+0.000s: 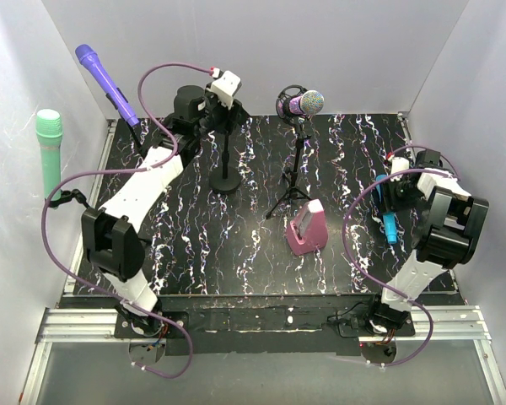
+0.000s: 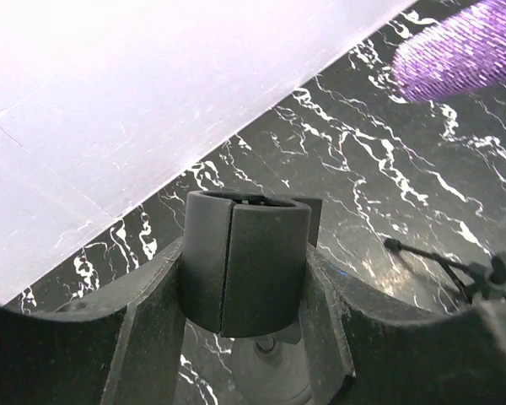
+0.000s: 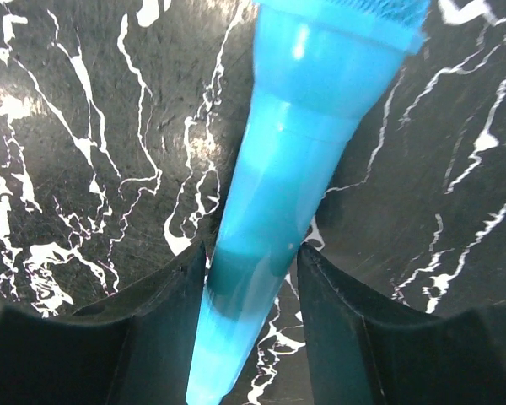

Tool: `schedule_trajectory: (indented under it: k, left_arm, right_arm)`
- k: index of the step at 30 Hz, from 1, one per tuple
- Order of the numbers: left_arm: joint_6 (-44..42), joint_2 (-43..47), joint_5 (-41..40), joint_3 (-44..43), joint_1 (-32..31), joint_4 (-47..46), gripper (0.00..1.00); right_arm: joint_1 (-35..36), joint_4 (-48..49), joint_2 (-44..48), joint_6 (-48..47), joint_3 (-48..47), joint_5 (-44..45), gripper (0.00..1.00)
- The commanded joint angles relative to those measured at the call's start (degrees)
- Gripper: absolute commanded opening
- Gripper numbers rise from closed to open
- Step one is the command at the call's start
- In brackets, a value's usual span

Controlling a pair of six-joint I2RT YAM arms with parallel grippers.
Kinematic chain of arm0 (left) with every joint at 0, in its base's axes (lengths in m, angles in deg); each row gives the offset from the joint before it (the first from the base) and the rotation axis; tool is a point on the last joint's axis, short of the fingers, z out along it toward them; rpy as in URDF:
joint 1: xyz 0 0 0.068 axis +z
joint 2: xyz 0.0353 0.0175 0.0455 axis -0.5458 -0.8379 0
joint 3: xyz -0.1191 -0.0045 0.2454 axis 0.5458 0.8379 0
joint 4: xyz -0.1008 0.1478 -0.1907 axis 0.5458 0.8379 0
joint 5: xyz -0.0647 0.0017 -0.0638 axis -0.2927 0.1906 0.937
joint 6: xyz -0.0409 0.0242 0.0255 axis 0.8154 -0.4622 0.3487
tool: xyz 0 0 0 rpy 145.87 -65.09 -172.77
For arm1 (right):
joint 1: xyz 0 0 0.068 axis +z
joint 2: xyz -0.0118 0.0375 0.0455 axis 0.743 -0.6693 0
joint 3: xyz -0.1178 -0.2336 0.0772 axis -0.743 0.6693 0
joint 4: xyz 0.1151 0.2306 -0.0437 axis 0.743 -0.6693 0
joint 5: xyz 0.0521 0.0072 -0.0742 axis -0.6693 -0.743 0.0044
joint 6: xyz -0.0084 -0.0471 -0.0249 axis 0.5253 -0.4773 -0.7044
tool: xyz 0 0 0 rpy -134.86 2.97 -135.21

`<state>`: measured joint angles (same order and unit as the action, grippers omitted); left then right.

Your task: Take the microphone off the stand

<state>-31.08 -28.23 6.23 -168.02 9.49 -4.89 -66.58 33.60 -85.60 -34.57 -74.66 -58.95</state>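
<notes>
The right gripper (image 3: 251, 266) is pinching the thin tail of the blue microphone (image 3: 308, 143), whose long axis is running straight out from the hand, low over the table (image 3: 84, 169); well apart, the left gripper (image 2: 246, 257) is clamping the stand's (image 1: 226, 169) empty clip (image 2: 253, 215), so carrying it off seems the right arm's job
</notes>
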Motion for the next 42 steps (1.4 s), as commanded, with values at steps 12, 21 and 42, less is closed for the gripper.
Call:
schedule_trajectory:
  k: [12, 21, 42]
  left_arm:
    - [4.0, -1.7, 0.9, -5.6, 1.6, -7.8, 0.65]
    - [3.7, 4.7, 6.8, -5.2, 1.6, -6.9, 0.9]
    - [7.1, 14.0, 34.8, -8.1, 1.0, 11.4, 0.93]
  right_arm:
    - [0.0, -0.4, 1.9, 2.1, -0.9, -0.4, 0.77]
    - [0.0, -11.3, 6.1, 4.4, -9.9, -5.3, 0.86]
    - [21.7, 16.4, 40.2, 22.1, -10.0, -19.6, 0.96]
